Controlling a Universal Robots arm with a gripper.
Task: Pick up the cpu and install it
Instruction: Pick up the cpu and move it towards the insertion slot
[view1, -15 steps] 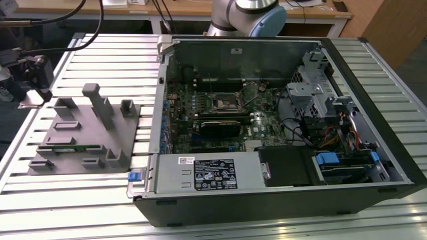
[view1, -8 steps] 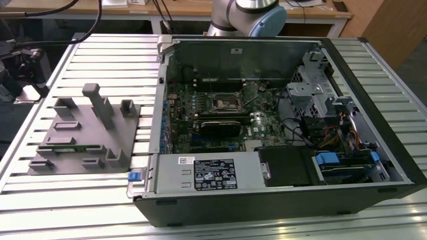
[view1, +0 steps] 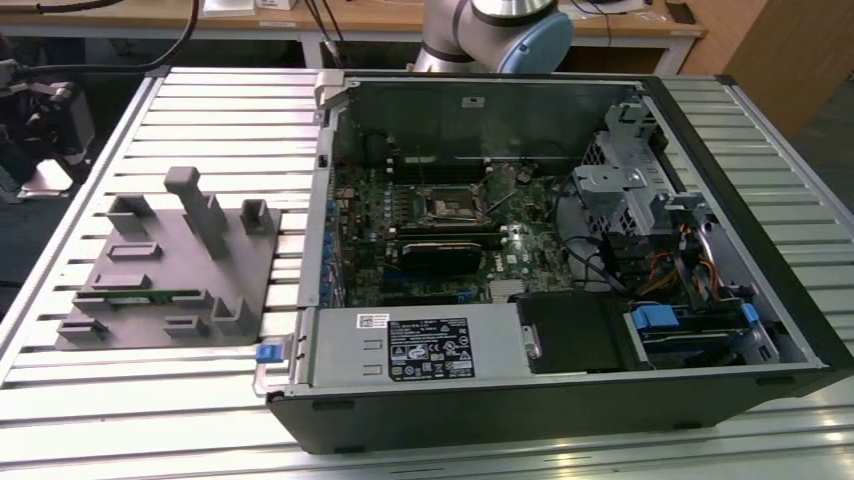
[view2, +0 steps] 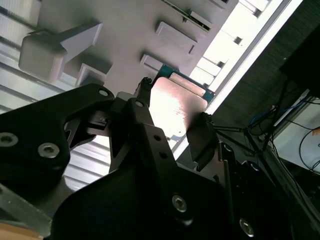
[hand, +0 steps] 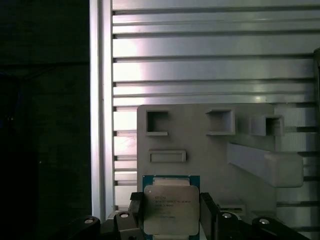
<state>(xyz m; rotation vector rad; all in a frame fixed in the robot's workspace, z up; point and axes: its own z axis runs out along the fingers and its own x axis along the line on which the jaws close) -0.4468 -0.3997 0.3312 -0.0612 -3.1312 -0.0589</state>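
The black gripper (hand: 171, 222) pinches the cpu (hand: 171, 202) between its fingertips: a flat square, brushed silver lid, green rim, faint unreadable print. Just beyond lies the matte grey, blocky holder tray (hand: 200, 145).

Open black PC case (view1: 534, 415) lying on its side on the slatted metal counter (view1: 214, 110), power supply (view1: 414, 345) along its near wall. Grey holder tray (view1: 180, 262) sits just beside it, toward the exterior view's left.
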